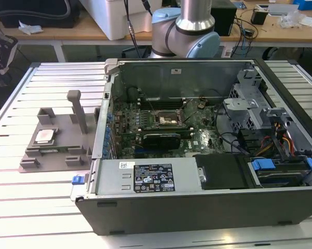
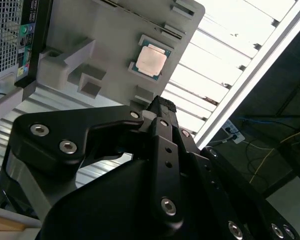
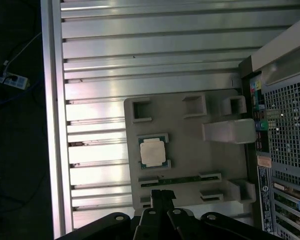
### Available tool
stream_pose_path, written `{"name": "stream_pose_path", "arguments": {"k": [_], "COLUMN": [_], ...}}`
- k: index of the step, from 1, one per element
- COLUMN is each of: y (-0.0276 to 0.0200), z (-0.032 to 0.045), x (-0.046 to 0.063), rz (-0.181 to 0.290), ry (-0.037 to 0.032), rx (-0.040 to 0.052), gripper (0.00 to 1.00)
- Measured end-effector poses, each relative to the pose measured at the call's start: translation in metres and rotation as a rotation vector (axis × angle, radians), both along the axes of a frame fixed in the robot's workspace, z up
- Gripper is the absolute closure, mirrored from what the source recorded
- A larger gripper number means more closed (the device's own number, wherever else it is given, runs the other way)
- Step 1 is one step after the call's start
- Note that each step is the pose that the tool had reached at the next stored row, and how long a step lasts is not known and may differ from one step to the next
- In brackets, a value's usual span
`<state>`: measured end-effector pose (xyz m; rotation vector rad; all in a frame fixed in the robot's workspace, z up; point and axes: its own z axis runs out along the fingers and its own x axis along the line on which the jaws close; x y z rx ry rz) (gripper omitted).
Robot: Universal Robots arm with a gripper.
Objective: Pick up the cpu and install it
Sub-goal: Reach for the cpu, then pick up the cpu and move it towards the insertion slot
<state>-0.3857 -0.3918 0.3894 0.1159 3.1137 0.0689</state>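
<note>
Fingers point(image 3: 156, 197) of the gripper point(image 3: 162, 192) are pressed together and hold nothing. The cpu point(image 1: 44, 136) lies flat, metal top up, in a recess of the grey fixture tray point(image 1: 59, 155). In the exterior view, the tray sits at nine o'clock from the open computer case point(image 1: 197, 207), on the slatted aluminium table point(image 1: 21, 197).

Nothing readable out there: the black label point(image 1: 154, 179) and small white sticker point(image 1: 127, 165) on the computer case point(image 1: 197, 210) carried print too fine to read.
</note>
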Motion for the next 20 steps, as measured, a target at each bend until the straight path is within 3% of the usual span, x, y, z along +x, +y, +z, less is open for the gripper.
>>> {"name": "stream_pose_path", "arguments": {"k": [12, 15, 16, 20], "y": [0.0000, 0.0000, 0.0000, 0.0000], "z": [0.0000, 0.0000, 0.0000, 0.0000], "x": [-0.0004, -0.0006, -0.0006, -0.0008], "rz": [0.000, 0.000, 0.000, 0.000], "ry": [0.0000, 0.0000, 0.0000, 0.0001], "rx": [0.0000, 0.0000, 0.0000, 0.0000], "gripper": [0.89, 0.64, 0.64, 0.40]}}
